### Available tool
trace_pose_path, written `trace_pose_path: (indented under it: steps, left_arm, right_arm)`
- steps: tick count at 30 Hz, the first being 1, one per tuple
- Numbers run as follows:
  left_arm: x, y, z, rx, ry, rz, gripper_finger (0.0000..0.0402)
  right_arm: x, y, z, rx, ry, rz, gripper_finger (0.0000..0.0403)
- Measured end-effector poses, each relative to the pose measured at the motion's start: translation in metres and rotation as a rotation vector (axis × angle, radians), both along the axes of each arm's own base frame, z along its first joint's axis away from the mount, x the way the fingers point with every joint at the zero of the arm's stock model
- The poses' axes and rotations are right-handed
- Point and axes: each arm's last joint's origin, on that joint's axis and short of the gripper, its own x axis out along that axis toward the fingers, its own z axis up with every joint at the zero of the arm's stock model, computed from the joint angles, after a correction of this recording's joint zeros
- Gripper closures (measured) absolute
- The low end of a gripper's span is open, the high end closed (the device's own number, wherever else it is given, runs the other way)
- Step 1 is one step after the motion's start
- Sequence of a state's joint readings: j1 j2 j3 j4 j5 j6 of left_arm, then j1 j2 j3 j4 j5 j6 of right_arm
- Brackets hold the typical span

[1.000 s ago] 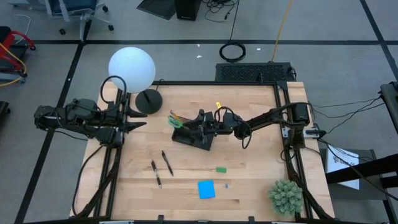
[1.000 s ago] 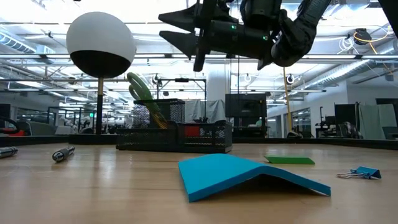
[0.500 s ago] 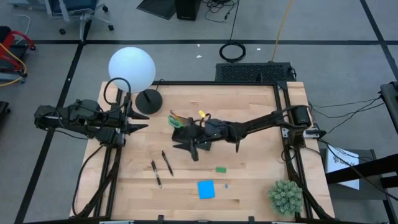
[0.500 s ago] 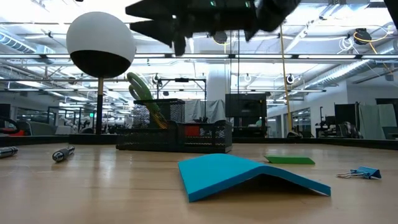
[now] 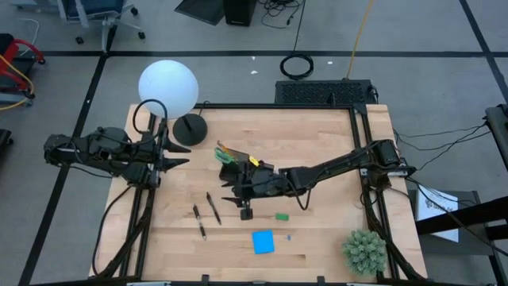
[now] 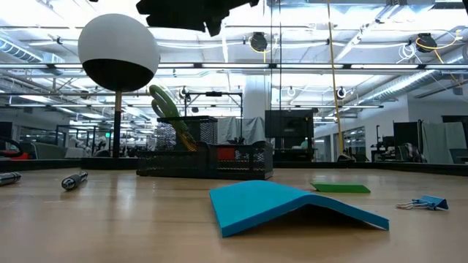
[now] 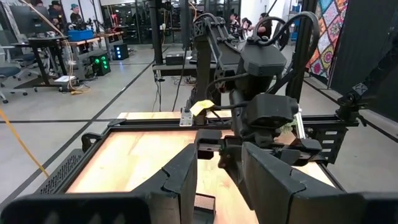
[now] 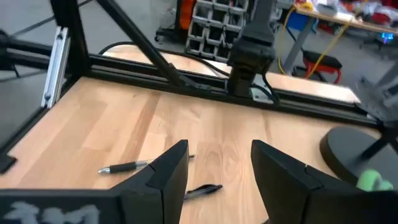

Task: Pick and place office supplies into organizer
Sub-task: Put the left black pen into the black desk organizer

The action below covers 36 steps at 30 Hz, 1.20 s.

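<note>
A black mesh organizer [image 5: 238, 171] sits mid-table with green-handled scissors [image 6: 167, 108] upright in its taller compartment. The right gripper [image 5: 232, 193], fingers parted and empty, hovers beside it above two dark pens [image 5: 206, 214]. The left gripper [image 5: 176, 152] waits, parted, at the table's left edge.

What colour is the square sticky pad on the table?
Blue. The pad shows best in the low view, lying near the table's front edge.

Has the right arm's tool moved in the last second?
Yes. The right tool left the organizer and moved toward the two pens.
</note>
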<state>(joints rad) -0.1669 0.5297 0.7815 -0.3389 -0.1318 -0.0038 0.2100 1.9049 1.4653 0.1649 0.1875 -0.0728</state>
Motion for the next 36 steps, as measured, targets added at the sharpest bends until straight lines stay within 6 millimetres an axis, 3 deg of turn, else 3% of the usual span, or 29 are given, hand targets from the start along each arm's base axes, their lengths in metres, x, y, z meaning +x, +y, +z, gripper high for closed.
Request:
trace_pose_path:
  steps: [15, 20, 27, 36]
  left_arm:
    - [0.000, -0.001, -0.004, 0.024, 0.039, -0.046, 0.0275]
    - [0.009, -0.006, -0.014, 0.084, 0.136, -0.144, 0.0275]
    - [0.025, -0.009, -0.029, 0.183, 0.279, -0.151, 0.0275]
    - [0.042, -0.023, -0.044, 0.260, 0.392, -0.245, 0.0275]
  right_arm:
    - [-0.001, 0.000, 0.000, 0.037, 0.047, -0.013, 0.0238]
    - [-0.001, -0.003, -0.001, 0.039, 0.060, -0.020, 0.0238]
    - [-0.007, -0.004, 0.000, 0.026, 0.122, -0.023, 0.0238]
    - [-0.021, -0.008, 0.017, -0.011, 0.157, -0.014, 0.0238]
